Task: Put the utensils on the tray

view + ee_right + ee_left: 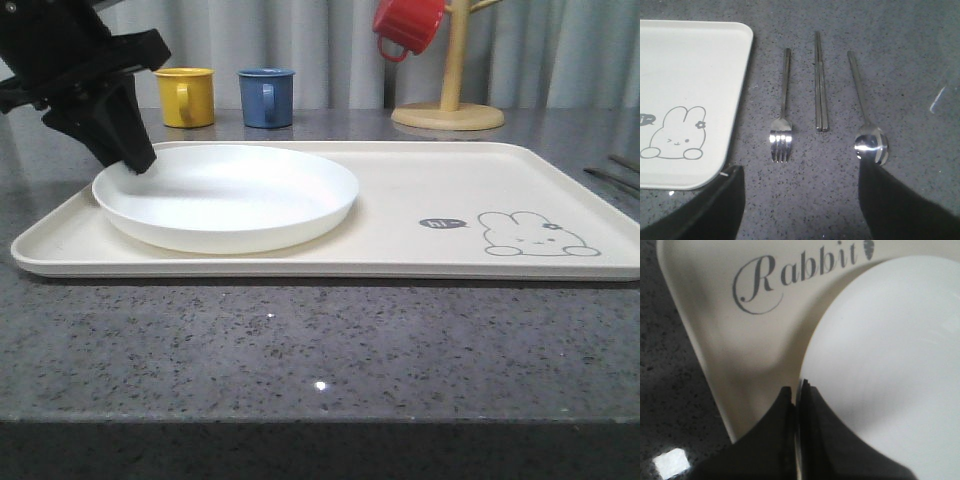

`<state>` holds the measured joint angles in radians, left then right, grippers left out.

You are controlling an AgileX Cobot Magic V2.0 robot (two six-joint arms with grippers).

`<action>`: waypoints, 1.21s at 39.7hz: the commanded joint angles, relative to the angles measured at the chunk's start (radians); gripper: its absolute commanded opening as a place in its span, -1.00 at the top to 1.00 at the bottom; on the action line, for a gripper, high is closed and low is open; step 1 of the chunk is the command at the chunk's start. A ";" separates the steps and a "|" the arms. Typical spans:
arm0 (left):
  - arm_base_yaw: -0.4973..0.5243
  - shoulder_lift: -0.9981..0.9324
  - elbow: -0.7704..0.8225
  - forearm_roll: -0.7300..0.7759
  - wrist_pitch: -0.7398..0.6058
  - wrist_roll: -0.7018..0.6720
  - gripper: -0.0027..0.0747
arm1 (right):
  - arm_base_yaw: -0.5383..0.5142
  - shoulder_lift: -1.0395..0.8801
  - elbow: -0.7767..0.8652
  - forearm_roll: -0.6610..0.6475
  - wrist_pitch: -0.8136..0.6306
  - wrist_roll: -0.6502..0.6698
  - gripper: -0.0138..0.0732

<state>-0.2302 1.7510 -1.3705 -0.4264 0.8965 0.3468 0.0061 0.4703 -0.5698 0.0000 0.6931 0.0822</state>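
Note:
The cream tray [420, 200] lies across the grey table. The round white plate [230, 195] rests on its left half. My left gripper [140, 165] is shut on the plate's far-left rim. In the left wrist view the fingers [775, 440] pinch the edge of the plate [890, 350] beside the "Rabbit" script on the tray [715, 355]. My right gripper [800, 170] hangs open above the bare table, just off the tray's [685, 65] rabbit corner. Beyond it the fork [784, 100], chopsticks [820, 85] and spoon [862, 105] lie side by side on the table.
A yellow mug [187, 97] and a blue mug [266, 97] stand behind the tray. A red mug [408, 25] hangs on a wooden mug tree [447, 115] at the back right. The tray's right half is bare.

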 commanded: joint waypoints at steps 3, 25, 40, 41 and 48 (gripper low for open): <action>-0.008 -0.034 -0.035 -0.030 -0.036 -0.001 0.72 | -0.005 0.011 -0.034 0.000 -0.066 -0.001 -0.49; -0.135 -0.247 -0.093 0.116 0.073 -0.001 -0.16 | -0.005 0.011 -0.034 0.000 -0.066 -0.001 -0.49; -0.536 -0.555 0.035 0.532 -0.013 -0.283 -0.16 | -0.005 0.011 -0.034 0.000 -0.066 -0.001 -0.49; -0.546 -0.585 0.061 0.519 -0.038 -0.283 -0.16 | -0.005 0.011 -0.034 0.000 -0.066 -0.001 -0.49; -0.578 -0.812 0.261 0.477 -0.172 -0.283 -0.16 | -0.005 0.011 -0.034 0.000 -0.066 -0.001 -0.49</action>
<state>-0.7961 1.0258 -1.1318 0.0630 0.8294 0.0768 0.0061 0.4703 -0.5698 0.0000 0.6931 0.0822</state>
